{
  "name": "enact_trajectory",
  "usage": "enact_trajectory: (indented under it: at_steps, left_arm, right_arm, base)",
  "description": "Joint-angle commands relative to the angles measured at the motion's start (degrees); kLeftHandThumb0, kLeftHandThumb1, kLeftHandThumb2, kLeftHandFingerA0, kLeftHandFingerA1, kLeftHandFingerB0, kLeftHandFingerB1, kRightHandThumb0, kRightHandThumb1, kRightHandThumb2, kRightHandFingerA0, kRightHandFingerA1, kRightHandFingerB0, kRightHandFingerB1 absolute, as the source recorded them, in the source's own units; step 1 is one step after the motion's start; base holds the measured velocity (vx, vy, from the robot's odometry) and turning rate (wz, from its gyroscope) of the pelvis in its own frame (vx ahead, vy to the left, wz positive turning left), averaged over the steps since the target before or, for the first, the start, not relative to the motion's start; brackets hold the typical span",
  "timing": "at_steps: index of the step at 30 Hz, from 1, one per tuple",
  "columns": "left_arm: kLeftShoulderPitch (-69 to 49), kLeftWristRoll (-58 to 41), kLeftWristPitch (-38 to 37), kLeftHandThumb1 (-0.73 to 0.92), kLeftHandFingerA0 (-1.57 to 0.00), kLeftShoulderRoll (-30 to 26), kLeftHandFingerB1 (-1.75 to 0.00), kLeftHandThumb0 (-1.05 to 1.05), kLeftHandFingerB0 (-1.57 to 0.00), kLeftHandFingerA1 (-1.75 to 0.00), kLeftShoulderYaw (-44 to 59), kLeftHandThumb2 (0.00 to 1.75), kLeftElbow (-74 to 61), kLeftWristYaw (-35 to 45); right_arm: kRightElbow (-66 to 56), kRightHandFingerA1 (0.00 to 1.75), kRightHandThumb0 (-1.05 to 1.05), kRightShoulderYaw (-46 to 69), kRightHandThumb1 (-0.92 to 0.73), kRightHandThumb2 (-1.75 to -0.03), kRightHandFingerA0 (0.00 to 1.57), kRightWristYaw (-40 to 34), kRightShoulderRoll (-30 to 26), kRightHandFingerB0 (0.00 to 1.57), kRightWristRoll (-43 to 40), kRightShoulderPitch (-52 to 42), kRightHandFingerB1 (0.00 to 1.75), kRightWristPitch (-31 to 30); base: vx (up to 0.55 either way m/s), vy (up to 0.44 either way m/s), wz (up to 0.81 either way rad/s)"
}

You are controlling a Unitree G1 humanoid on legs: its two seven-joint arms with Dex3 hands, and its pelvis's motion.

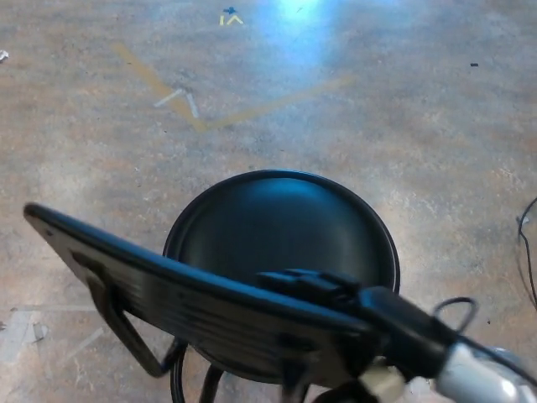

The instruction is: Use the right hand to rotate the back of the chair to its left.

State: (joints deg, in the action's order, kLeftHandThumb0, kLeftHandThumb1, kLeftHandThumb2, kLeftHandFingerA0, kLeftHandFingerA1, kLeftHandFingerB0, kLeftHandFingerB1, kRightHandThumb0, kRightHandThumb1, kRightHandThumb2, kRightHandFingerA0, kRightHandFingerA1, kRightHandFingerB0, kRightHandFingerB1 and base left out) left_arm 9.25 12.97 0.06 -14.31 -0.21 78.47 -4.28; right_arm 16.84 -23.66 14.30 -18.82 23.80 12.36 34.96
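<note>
One black chair (277, 227) stands on the floor (403, 126), its single backrest (176, 294) slanting leftward. One right hand (315, 290) seems clamped over the backrest's top edge, though blurred.

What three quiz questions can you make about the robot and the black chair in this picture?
1. True or false: the right hand is on the top edge of the chair back.
2. Which end of the chair back sits higher in the picture?
A. the end at picture left
B. the end at picture right
C. both ends are level
3. Fill in the blank: the chair seat has a ______ shape.

Key
1. True. The right hand lies over the top edge of the chair back.
2. A. The back slants down from picture left to picture right.
3. Round.
</note>
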Motion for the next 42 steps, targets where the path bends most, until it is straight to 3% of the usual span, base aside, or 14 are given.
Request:
enact_trajectory:
  at_steps: [1,23,25,26,27,31,32,33,35,36,38,39,41,42]
  left_arm:
    - [0.1,0.2,0.5,0.75,-0.61,-0.6,-0.43,-0.40,-0.54,-0.52,0.4,0.62,0.1,0.6]
    - [0.3,0.5,0.0,0.74,-0.62,-0.6,-0.44,-0.41,-0.55,-0.53,0.8,0.62,0.0,0.5]
    - [0.5,0.1,0.2,0.75,-0.61,-0.8,-0.44,-0.41,-0.55,-0.53,1.2,0.62,0.0,1.1]
    - [0.5,0.2,0.3,0.74,-0.61,-0.7,-0.44,-0.41,-0.55,-0.53,1.1,0.62,0.0,0.7]
    - [0.4,-0.1,0.3,0.73,-0.62,-0.6,-0.44,-0.41,-0.55,-0.52,1.4,0.62,0.0,0.5]
    - [0.2,-0.1,0.1,0.73,-0.63,-0.6,-0.44,-0.42,-0.57,-0.53,1.9,0.62,0.1,0.5]
    - [0.2,-0.6,0.2,0.73,-0.61,-0.6,-0.44,-0.40,-0.55,-0.52,2.5,0.61,0.1,0.9]
    - [0.2,-0.5,0.1,0.73,-0.61,-0.6,-0.43,-0.41,-0.55,-0.51,2.5,0.61,0.1,0.9]
    - [0.2,0.6,0.0,0.73,-0.61,-0.6,-0.44,-0.42,-0.56,-0.52,1.5,0.62,0.1,0.8]
    - [-0.1,0.5,0.0,0.74,-0.63,-0.1,-0.44,-0.42,-0.56,-0.54,1.6,0.62,0.1,0.5]
    - [-0.4,0.1,0.2,0.76,-0.63,0.7,-0.45,-0.44,-0.56,-0.56,1.7,0.63,0.0,0.2]
    - [-0.4,0.1,0.3,0.76,-0.63,0.7,-0.45,-0.43,-0.55,-0.56,1.7,0.63,0.0,0.2]
    - [-0.4,0.2,0.2,0.76,-0.63,0.7,-0.45,-0.43,-0.55,-0.56,1.6,0.63,-0.1,0.0]
    - [-0.5,0.1,0.2,0.75,-0.62,0.8,-0.45,-0.43,-0.54,-0.55,1.7,0.63,-0.1,0.0]
  right_arm:
    - [-0.2,0.04,-1.05,-3.3,-0.80,-0.68,0.00,0.1,5.3,0.00,4.0,4.1,0.06,-4.6]
    - [17.9,0.10,-1.05,-8.0,-0.76,-0.68,0.00,-3.4,17.1,0.00,5.4,17.2,0.14,-5.0]
    - [19.4,0.10,-1.05,-7.2,-0.74,-0.65,0.00,-3.5,16.6,0.00,4.6,17.4,0.14,-4.7]
    - [19.5,0.39,-1.05,-6.4,-0.63,-1.04,0.00,-3.3,16.0,0.00,3.8,17.0,0.42,-4.8]
    - [19.2,0.39,-1.05,-5.9,-0.64,-1.04,0.00,-3.2,15.5,0.00,3.5,16.6,0.42,-5.1]
    - [17.6,0.37,-1.05,-4.2,-0.66,-1.04,0.00,-2.5,13.4,0.00,2.1,14.6,0.40,-5.0]
    - [16.2,0.20,-1.05,-2.4,-0.70,-0.65,0.00,-1.6,10.4,0.00,0.2,12.0,0.32,-3.7]
    - [15.3,0.40,-1.02,-1.1,-0.62,-1.04,0.00,-1.2,8.4,0.00,-0.8,10.3,0.43,-2.9]
    - [14.4,0.43,-1.01,0.8,-0.61,-1.03,0.00,-2.1,6.2,0.00,-1.3,8.0,0.44,-1.6]
    - [14.2,0.30,-1.05,1.5,-0.71,-0.66,0.00,-2.3,5.1,0.00,-1.6,7.1,0.36,-0.8]
    - [13.7,0.28,-1.05,5.9,-0.78,-0.70,0.00,-8.5,0.6,0.00,-0.6,1.9,0.31,3.2]
    - [14.2,0.38,-1.05,8.4,-0.80,-0.68,0.00,-11.7,-0.8,0.00,-0.7,-0.4,0.40,5.3]
    - [15.0,0.38,-1.05,10.1,-0.80,-0.68,0.00,-12.8,-0.8,0.00,-1.6,-1.3,0.40,6.9]
    - [16.9,0.52,-1.05,11.9,-0.85,-0.69,0.00,-16.4,-1.1,0.00,-0.8,-2.1,0.49,9.1]
  base:
    - [0.00,0.000,0.00]
    - [0.00,0.000,0.00]
    - [0.00,0.000,0.00]
    - [0.00,0.000,0.00]
    - [0.00,0.000,0.00]
    - [0.00,0.000,0.00]
    - [0.00,0.000,0.00]
    - [0.00,0.000,0.00]
    - [0.00,0.000,0.00]
    - [0.00,0.000,0.00]
    - [0.00,0.000,0.00]
    - [0.00,0.000,0.00]
    - [0.00,0.000,0.00]
    - [0.00,0.000,0.00]
